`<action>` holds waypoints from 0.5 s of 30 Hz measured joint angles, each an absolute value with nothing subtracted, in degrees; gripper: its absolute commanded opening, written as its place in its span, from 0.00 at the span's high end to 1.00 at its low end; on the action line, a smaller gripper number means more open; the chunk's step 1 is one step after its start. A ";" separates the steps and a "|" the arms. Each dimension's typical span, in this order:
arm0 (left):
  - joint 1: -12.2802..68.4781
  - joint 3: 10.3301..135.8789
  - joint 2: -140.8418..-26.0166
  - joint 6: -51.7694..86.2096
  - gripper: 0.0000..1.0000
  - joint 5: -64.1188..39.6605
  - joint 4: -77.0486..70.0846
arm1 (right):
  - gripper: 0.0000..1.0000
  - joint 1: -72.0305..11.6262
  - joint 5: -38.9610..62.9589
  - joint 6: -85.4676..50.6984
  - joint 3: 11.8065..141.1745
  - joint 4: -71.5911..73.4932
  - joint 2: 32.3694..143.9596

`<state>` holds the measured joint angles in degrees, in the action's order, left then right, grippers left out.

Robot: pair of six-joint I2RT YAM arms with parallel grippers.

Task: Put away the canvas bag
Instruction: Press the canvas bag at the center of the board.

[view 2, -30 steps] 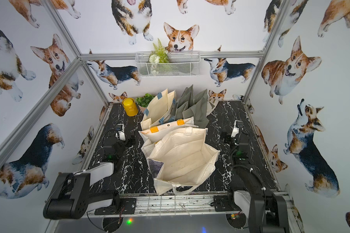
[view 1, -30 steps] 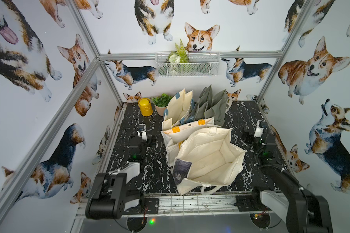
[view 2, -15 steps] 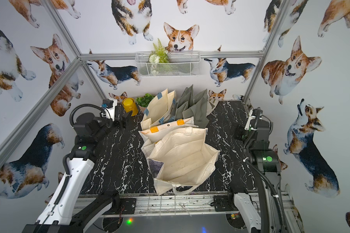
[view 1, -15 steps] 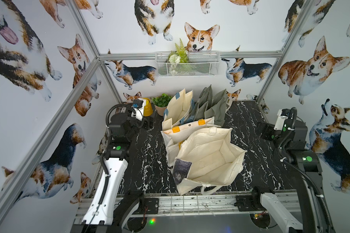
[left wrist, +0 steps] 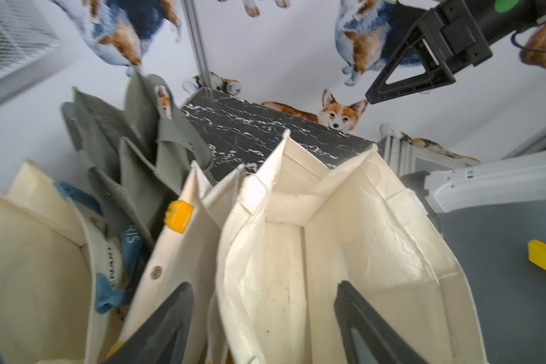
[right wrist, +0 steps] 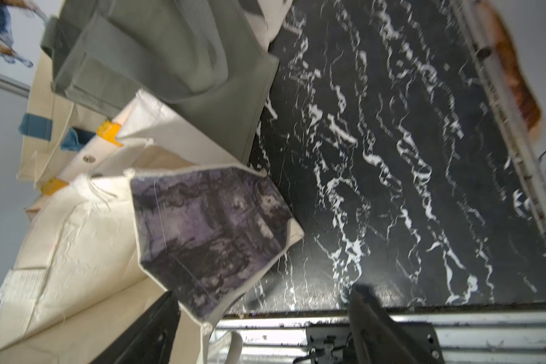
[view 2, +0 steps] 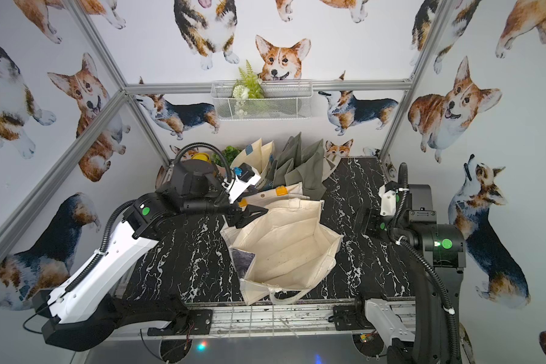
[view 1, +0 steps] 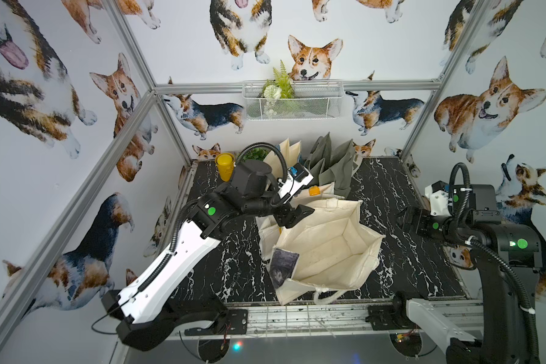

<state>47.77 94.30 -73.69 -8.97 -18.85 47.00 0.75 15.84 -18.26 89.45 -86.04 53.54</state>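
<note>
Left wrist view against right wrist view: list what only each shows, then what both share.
Only the left wrist view: the left pincer open astride the canvas bag's wall, the wire basket. Only the right wrist view: the bag's purple printed panel and hanging handle loop. Both: the canvas bag, the grey-green bags, the marble table, the right pincer, open.

Cream, partly purple-printed canvas bag (view 1: 328, 249) — black table (view 1: 237, 258), white marble veins

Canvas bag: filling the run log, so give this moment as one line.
left end effector: open, straddling canvas bag rim | right end effector: open, holding nothing
</note>
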 measured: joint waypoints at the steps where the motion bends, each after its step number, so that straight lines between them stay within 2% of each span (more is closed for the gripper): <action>1: 49.52 95.79 -75.33 -8.80 0.26 -17.89 50.11 | 0.16 0.73 17.06 -18.52 88.58 -87.02 52.21; 6: 52.66 103.13 -84.12 -7.49 0.26 -15.38 55.35 | 0.19 0.69 22.94 -21.67 86.59 -92.20 43.07; 15: 53.80 111.04 -93.82 -8.08 0.26 -15.05 60.23 | 0.28 0.64 29.19 -26.44 77.65 -92.14 33.89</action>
<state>53.80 111.04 -93.82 -8.08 -15.05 60.23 0.64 29.19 -26.44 77.65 -92.14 33.89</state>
